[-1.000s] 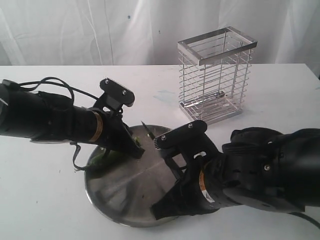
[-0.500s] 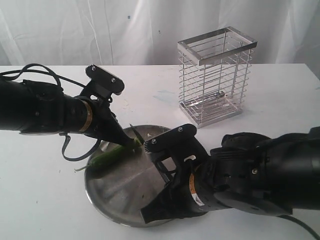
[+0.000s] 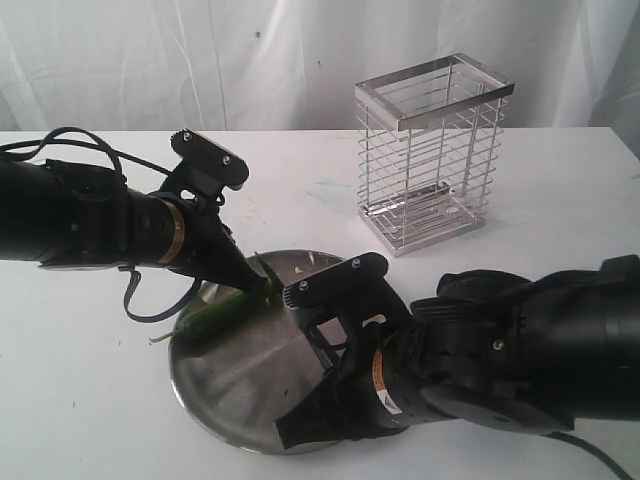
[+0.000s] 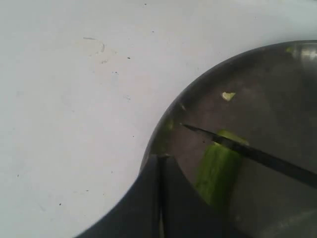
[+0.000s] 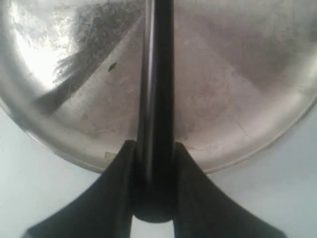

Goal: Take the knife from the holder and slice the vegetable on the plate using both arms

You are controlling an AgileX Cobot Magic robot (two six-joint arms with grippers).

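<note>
Right claw [image 5: 153, 147] grips knife [image 5: 157, 74]; blade crosses vegetable [image 4: 216, 171] beside left claw [image 4: 159, 159]

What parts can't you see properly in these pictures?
- Right wrist view: the knife runs off the picture's edge, so its tip is cut off.
- Left wrist view: the left gripper hides one end of the vegetable.
- Exterior view: the right gripper and its arm cover the knife's handle and part of the plate.
- All views: whether the knife has cut right through is unclear.
</note>
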